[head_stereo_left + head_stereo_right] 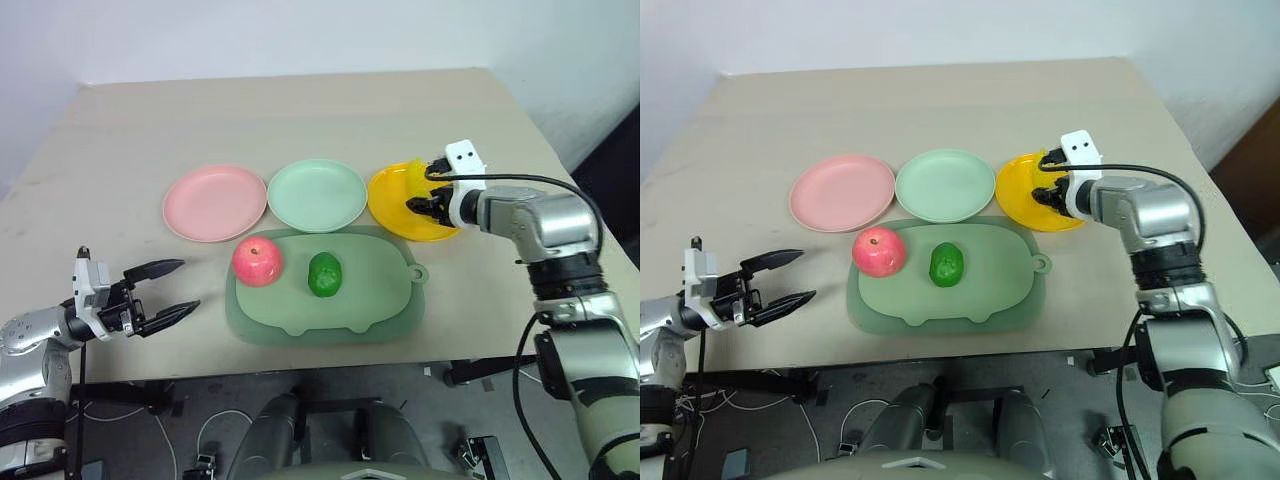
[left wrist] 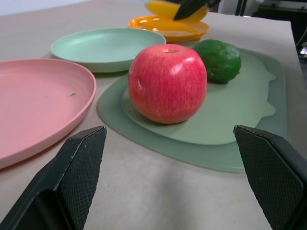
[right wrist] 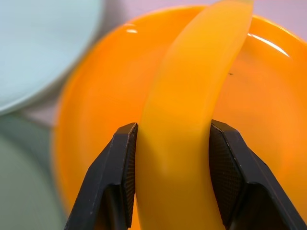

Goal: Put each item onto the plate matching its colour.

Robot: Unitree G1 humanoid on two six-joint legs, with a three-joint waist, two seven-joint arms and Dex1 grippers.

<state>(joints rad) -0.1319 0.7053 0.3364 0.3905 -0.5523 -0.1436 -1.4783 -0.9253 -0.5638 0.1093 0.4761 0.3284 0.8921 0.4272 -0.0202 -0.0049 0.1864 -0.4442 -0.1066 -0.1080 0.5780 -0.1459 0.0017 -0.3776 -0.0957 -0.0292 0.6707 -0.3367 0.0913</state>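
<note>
Black fingers [image 3: 125,177] of the right end effector [image 3: 172,177] clamp the banana [image 3: 192,120] above the yellow-orange plate [image 3: 96,105]; its long axis runs away along them. From the head, apple [image 1: 257,261] and green fruit [image 1: 324,274] lie on the mat [image 1: 370,300]. Left end effector [image 1: 165,290] gapes empty.

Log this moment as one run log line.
right gripper: shut on curved yellow toy banana, over yellow-orange plastic plate | left gripper: open, empty | red-pink toy apple, dark green oval fruit: on sage-green mat
</note>
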